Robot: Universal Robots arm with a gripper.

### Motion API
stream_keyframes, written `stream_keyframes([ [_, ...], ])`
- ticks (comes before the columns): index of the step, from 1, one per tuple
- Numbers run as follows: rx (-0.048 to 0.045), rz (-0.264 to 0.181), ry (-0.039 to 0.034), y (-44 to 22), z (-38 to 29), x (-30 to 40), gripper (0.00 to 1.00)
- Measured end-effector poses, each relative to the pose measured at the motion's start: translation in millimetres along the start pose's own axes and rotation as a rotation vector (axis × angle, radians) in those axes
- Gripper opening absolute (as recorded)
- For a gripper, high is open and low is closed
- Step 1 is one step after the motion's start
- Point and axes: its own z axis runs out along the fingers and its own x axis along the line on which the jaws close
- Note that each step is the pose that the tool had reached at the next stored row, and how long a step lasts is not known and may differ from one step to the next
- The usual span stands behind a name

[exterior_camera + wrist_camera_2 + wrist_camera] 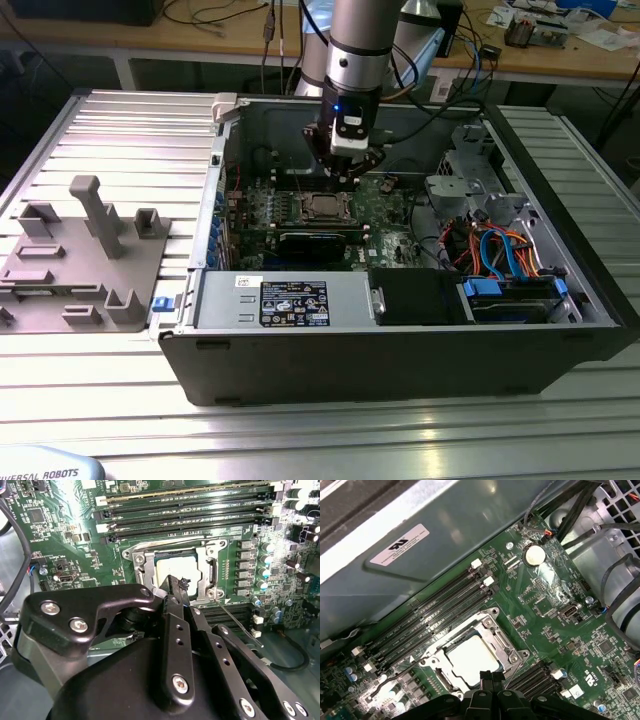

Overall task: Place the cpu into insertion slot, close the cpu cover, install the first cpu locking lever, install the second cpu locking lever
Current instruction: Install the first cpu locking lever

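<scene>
Open computer case [400, 360] sat mid-tabletop [130, 150]. A grey fixture tray [90, 270] lay near the tabletop's edge on the exterior view's left. The arm reached down into the case, with the end effector [350, 168] just above the green motherboard [65, 535].

The cpu [177, 566] was seated in the insertion slot [210, 572] near the board's middle. It was a small flat square with a pale silver-grey matte top, no marks readable. In the first wrist view the cpu [470, 659] looked level in the socket.

The cpu cover [141, 565] was a thin silver frame lying around the chip, with the chip top showing through its central window. It appeared to be down flat, though the fingers hid one edge. A thin wire locking lever [240, 625] stuck out at an angle beside the socket and looked unlatched. Another bent wire lever [395, 680] lay on the opposite side.

The end effector [176, 587] had its black fingers pressed together, with the tips right over the cover's edge next to the chip. Could not tell whether they touched it. In the first wrist view the end effector [491, 676] showed the same closed tips at the socket rim.

Black memory slots [185, 515] ran alongside the socket. A coin cell battery [535, 555] sat well apart from it.
</scene>
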Motion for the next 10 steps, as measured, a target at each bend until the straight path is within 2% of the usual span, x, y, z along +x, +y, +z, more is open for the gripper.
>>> stream_keyframes([
  [10, 0.0002, -0.025, -0.0013, 0.0, 0.0, 0.0, 0.11],
])
